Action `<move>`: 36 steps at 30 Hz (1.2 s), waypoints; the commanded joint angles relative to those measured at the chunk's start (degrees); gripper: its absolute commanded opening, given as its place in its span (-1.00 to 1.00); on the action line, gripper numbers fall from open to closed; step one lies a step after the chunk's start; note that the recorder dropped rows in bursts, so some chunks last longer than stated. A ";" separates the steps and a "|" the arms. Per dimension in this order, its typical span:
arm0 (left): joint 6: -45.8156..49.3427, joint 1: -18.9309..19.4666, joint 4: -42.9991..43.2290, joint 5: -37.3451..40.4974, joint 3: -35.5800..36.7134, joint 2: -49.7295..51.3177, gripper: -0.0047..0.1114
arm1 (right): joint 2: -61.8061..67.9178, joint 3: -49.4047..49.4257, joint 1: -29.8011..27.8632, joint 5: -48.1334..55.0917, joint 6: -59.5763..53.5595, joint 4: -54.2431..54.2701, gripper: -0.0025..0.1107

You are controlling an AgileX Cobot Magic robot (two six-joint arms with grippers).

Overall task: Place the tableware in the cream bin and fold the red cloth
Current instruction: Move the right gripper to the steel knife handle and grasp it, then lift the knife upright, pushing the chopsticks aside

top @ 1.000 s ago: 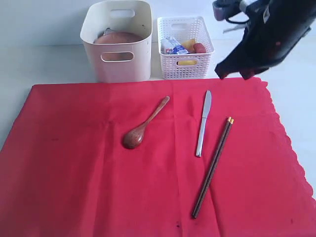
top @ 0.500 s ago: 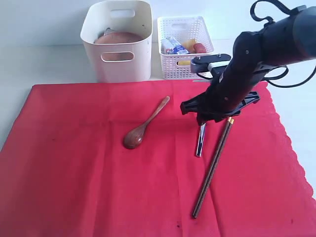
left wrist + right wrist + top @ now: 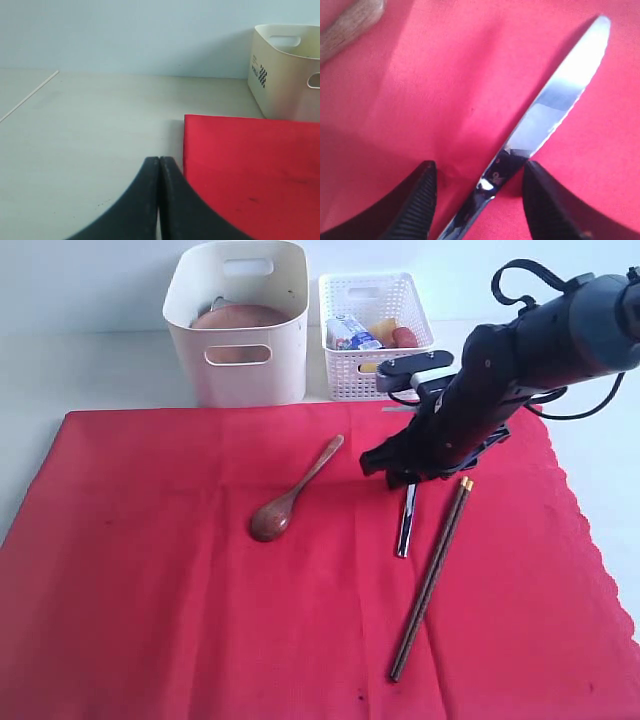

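Note:
The red cloth (image 3: 200,590) lies spread flat on the table. On it are a wooden spoon (image 3: 293,492), a silver knife (image 3: 405,525) and dark chopsticks (image 3: 430,585). My right gripper (image 3: 405,480) hangs low over the knife's blade end. Its jaws are open, and in the right wrist view the gripper (image 3: 479,167) straddles the knife (image 3: 555,95) without touching it. The cream bin (image 3: 238,330) stands behind the cloth with a brown plate (image 3: 238,317) inside. My left gripper (image 3: 159,159) is shut and empty, over bare table beside the cloth's corner (image 3: 250,165).
A white lattice basket (image 3: 375,335) with food items stands right of the cream bin, just behind the right arm. The spoon's handle (image 3: 350,25) shows at the edge of the right wrist view. The cloth's scalloped edge (image 3: 590,540) runs down the right side.
The right arm has come down from the upper right to the knife, then shifted slightly back over its blade. Its jaws have gone from shut to open.

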 commanded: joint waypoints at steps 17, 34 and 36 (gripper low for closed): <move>-0.47 -0.31 -0.21 -0.47 0.04 -0.30 -0.90 | 0.40 -0.24 -0.18 2.49 -2.20 -0.07 -0.65; -0.47 -0.31 -0.21 -0.47 0.04 -0.30 -0.90 | 0.40 -7.98 -0.18 17.22 5.38 -3.45 -0.64; -0.47 -0.31 -0.21 -0.47 0.04 -0.30 -0.90 | 0.40 -7.98 0.20 17.19 7.47 -3.98 -0.55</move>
